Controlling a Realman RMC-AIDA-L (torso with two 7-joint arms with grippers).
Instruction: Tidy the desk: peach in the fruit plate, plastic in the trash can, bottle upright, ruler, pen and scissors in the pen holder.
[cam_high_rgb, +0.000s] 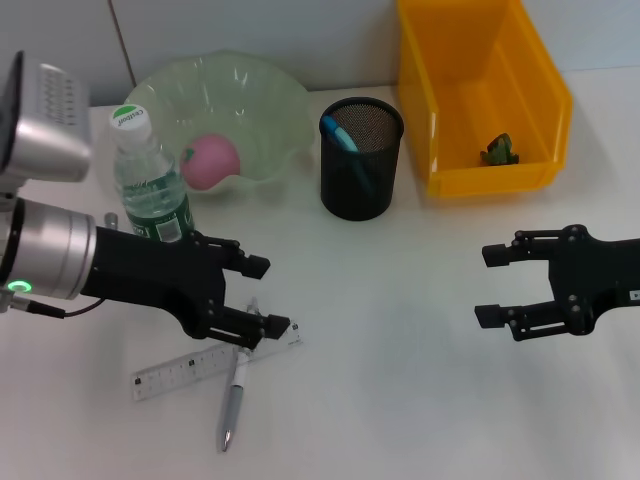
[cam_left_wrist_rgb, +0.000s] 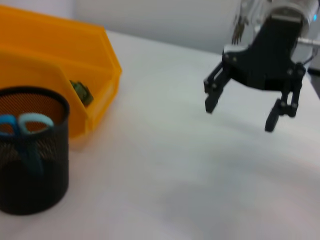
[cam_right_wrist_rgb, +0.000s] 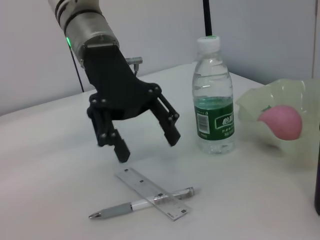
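Observation:
My left gripper (cam_high_rgb: 266, 296) is open and hovers well above the table by the far end of the clear ruler (cam_high_rgb: 190, 368), which lies flat and crosses the silver pen (cam_high_rgb: 232, 396). In the right wrist view the left gripper (cam_right_wrist_rgb: 147, 145) hangs over the ruler (cam_right_wrist_rgb: 152, 192) and pen (cam_right_wrist_rgb: 140, 204). The bottle (cam_high_rgb: 150, 180) stands upright beside the green fruit plate (cam_high_rgb: 262, 92), which holds the pink peach (cam_high_rgb: 212, 160). Blue-handled scissors (cam_high_rgb: 339, 134) stand in the black mesh pen holder (cam_high_rgb: 360, 175). A green piece of plastic (cam_high_rgb: 498, 150) lies in the yellow bin (cam_high_rgb: 470, 178). My right gripper (cam_high_rgb: 488, 286) is open and holds nothing.
The yellow bin stands at the back right, right of the pen holder. Bare white tabletop (cam_high_rgb: 400, 350) spreads between the two grippers. In the left wrist view the right gripper (cam_left_wrist_rgb: 240, 115) hangs over bare table, away from the bin (cam_left_wrist_rgb: 95, 65) and pen holder (cam_left_wrist_rgb: 32, 165).

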